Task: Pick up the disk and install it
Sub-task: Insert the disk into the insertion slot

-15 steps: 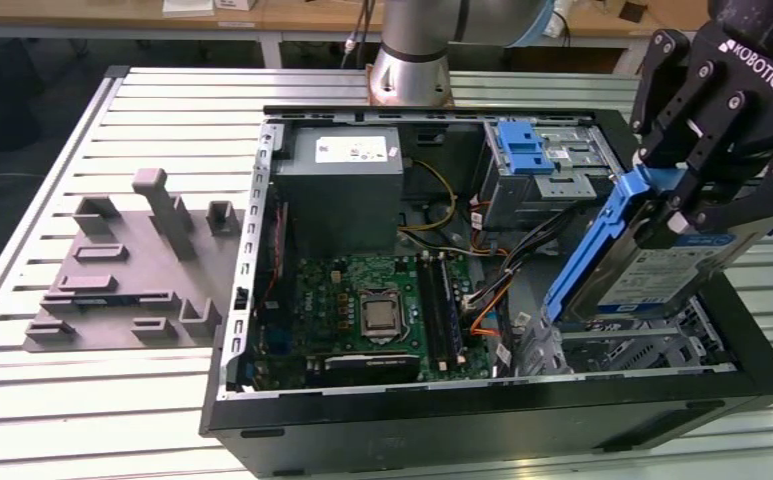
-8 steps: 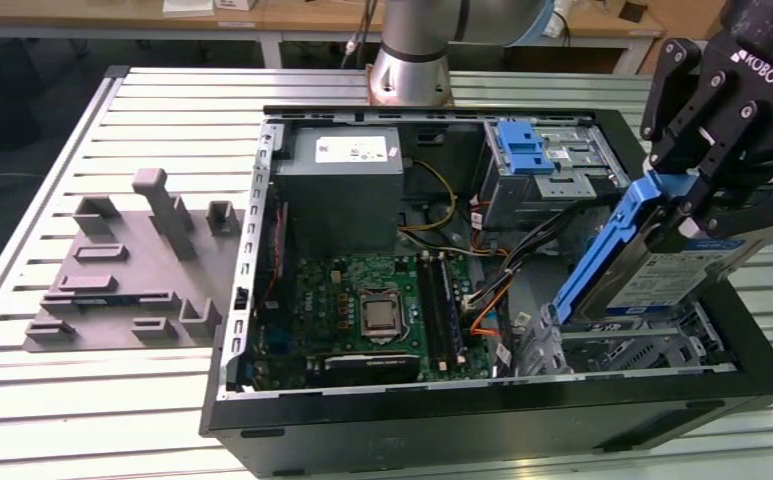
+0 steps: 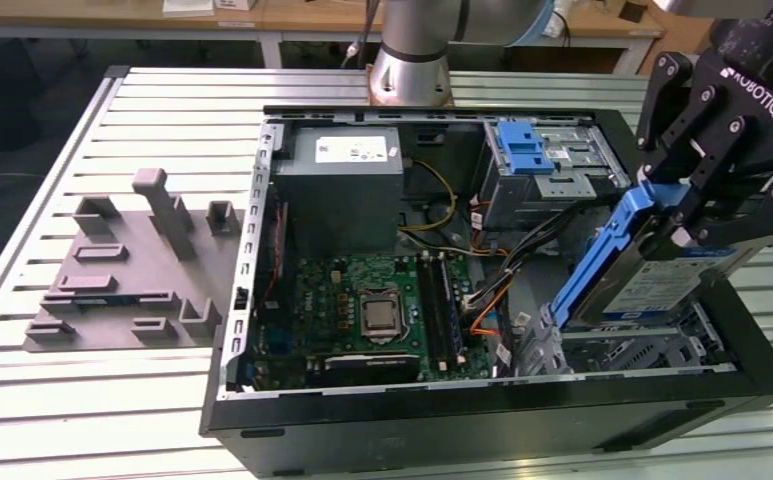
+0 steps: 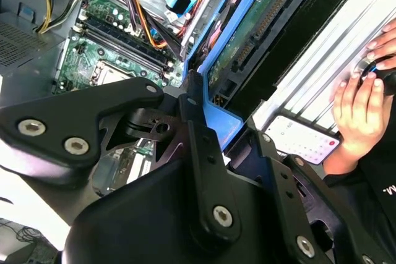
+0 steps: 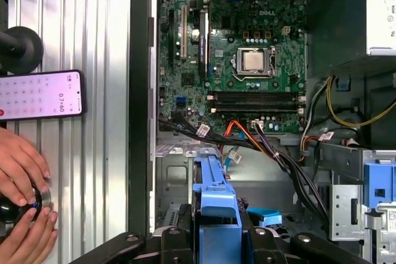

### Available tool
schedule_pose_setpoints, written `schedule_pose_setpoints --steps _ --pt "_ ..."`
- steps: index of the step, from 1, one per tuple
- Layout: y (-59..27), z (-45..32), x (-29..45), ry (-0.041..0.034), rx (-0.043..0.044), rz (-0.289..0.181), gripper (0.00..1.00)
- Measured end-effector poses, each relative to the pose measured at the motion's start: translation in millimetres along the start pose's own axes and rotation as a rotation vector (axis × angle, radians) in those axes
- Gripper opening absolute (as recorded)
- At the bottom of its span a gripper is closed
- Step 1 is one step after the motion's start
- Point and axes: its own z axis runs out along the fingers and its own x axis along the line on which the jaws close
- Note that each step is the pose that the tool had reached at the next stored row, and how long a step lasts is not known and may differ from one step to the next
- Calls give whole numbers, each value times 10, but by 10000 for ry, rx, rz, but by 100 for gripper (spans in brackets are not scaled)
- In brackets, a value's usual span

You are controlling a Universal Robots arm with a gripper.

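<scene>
Findings, taken from the exterior view's left to its right. On the slatted bench (image 3: pixel 159 100) lay one grey fixture block (image 3: pixel 133 265), well apart from the work. Next stood one open computer case (image 3: pixel 493 425), holding one power supply (image 3: pixel 346 175), one motherboard (image 3: pixel 366 310) and one drive cage (image 3: pixel 546 160) with a blue latch. At the far right, my claw (image 3: pixel 700 215) was clamped on the one disk (image 3: pixel 660 285), gripping across its blue rails. The disk hung steeply tilted over the empty bay (image 3: pixel 640 350) in the case's corner, with its lower end near the bay's walls; I could not tell whether they touched.

In my judgement, the step in hand was seating the disk. Done well, it required the rails square to the bay's guides, a firm hold, and the loose cables (image 3: pixel 520 250) kept clear of the lower edge.

The first wrist view added one phone (image 5: pixel 40 95) and a person's two hands (image 5: pixel 21 162) on the bench beside the case.
</scene>
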Motion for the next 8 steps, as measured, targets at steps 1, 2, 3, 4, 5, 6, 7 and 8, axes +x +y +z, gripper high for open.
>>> schedule_pose_setpoints --steps 1,2,3,4,5,6,7,8 --pt "0 7 0 1 0 0 36" --pt "0 13 0 0 0 0 36" --pt "0 18 0 0 0 0 36" --pt "0 23 0 0 0 0 36" --pt "-1 29 0 0 0 0 36" --pt "-1 35 0 0 0 0 36" --pt "-1 41 0 0 0 0 36" --pt "-1 47 0 0 0 0 36"
